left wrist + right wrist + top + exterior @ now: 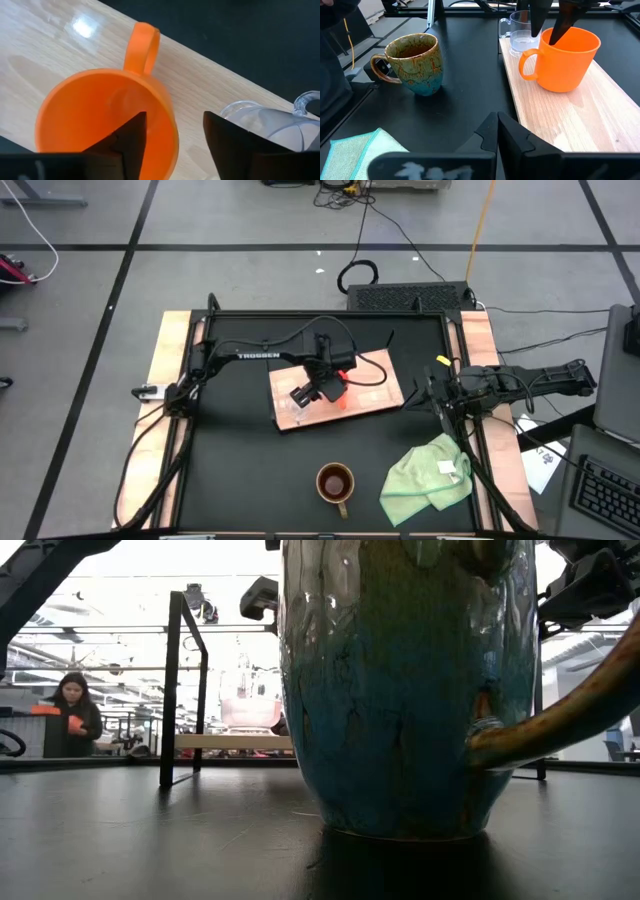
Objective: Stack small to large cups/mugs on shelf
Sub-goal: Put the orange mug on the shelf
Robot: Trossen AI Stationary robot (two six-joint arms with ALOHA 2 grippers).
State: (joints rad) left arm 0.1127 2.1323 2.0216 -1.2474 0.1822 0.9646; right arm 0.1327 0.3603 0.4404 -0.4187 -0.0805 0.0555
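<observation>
Left tool [551, 22] over the orange cup [566, 57], fingers apart, straddling the rim, one inside and one outside, not clamped. Orange cup upright on the wooden board [580, 120], clear glass cup [520, 32] just beside it. Glazed mug [335, 483] on the worktop [235, 470], well apart from the board, green cloth [428, 477] near it. Right tool [497, 131] parked beside the board, fingers together.

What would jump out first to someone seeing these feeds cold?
The orange cup stands upright on the wooden board, with the left gripper open astride its rim, one finger inside and one outside. The small clear glass cup stands right beside it on the board. The brown mug waits alone on the black tabletop near the green cloth, filling the low view.
</observation>
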